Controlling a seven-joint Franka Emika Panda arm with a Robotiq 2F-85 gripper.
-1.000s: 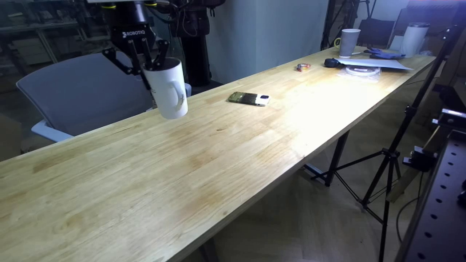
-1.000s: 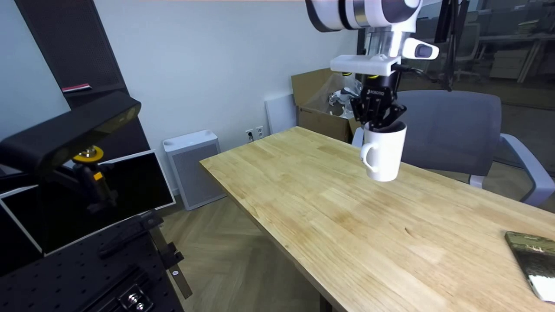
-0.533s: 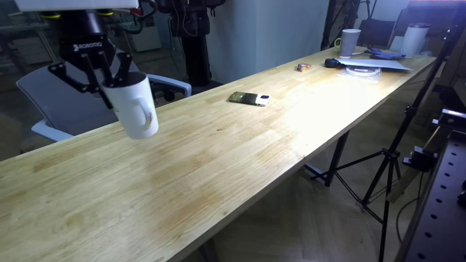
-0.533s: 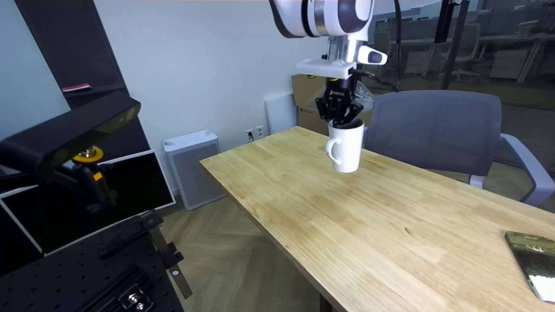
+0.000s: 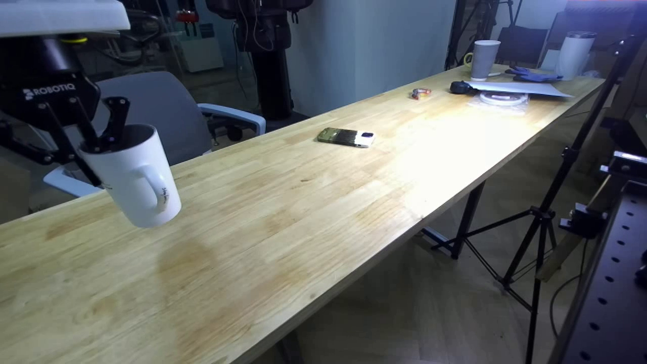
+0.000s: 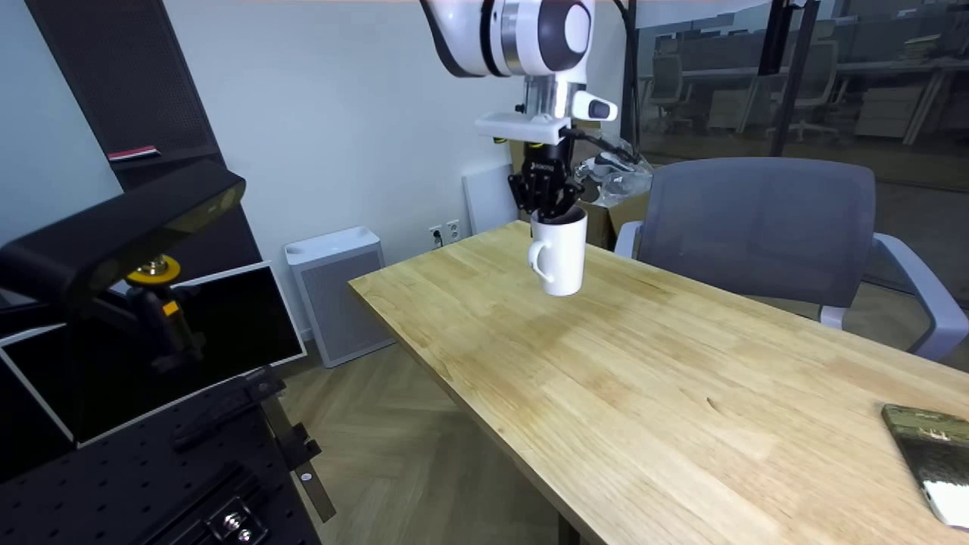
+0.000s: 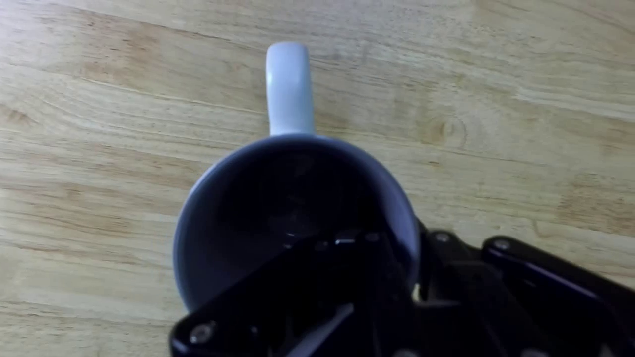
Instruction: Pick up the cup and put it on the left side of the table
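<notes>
The cup is a plain white mug with a loop handle and dark inside, seen in both exterior views [image 5: 146,189] [image 6: 562,261]. It hangs above the long wooden table [image 5: 283,227] [image 6: 606,401], near the chair-side edge, and leans slightly in an exterior view. My gripper [image 5: 93,151] is shut on the cup's wall, with one finger inside the rim and one outside. In the wrist view, the cup's handle [image 7: 290,91] points up and the gripper [image 7: 414,253] pinches the rim at the lower right. The finger pads are mostly hidden in shadow.
A phone [image 5: 346,137] lies on the table; it also shows at the edge of an exterior view [image 6: 935,462]. A grey mug [image 5: 485,60], a tumbler [image 5: 575,55] and paper [image 5: 520,89] sit at the far end. An office chair [image 6: 757,235] stands against the table's edge.
My gripper has carried the cup along the table, away from the phone and toward the table's end by the white wall. The grip on the rim looks the same.
</notes>
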